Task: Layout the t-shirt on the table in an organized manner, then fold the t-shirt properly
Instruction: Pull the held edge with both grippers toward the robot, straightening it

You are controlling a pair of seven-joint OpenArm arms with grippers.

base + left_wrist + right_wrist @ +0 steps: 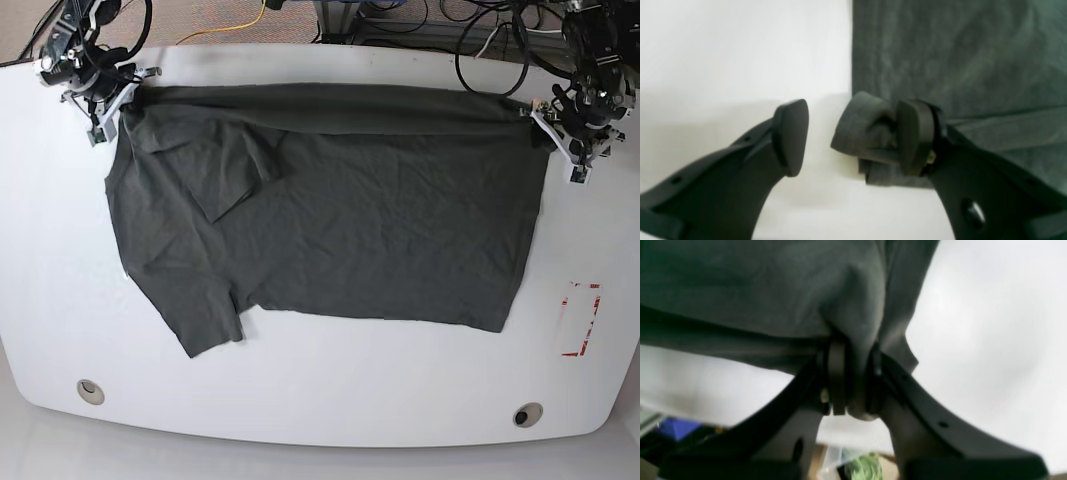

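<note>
Left wrist: my left fingers (853, 140) stand apart, a soft bunched corner of the t-shirt (960, 60) resting against one pad. Right wrist: my right fingers (855, 380) pinch limp cloth. Base: the shirt lies spread on the worktop (320, 400); it looks light and floppy, best held by corners.

There is one t-shirt (330, 205). It is dark grey. It lies on one white table (320, 390).

The table has two round holes. One hole (90, 390) is near one front corner. The other hole (527, 414) is near the other front corner.

There is one red tape box (580, 320) stuck on the table.

There are two robot arms, and each has one claw. That makes two claws: the left gripper (560, 128) and the right gripper (112, 100).

One yellow cable (240, 22) lies behind the table.
</note>
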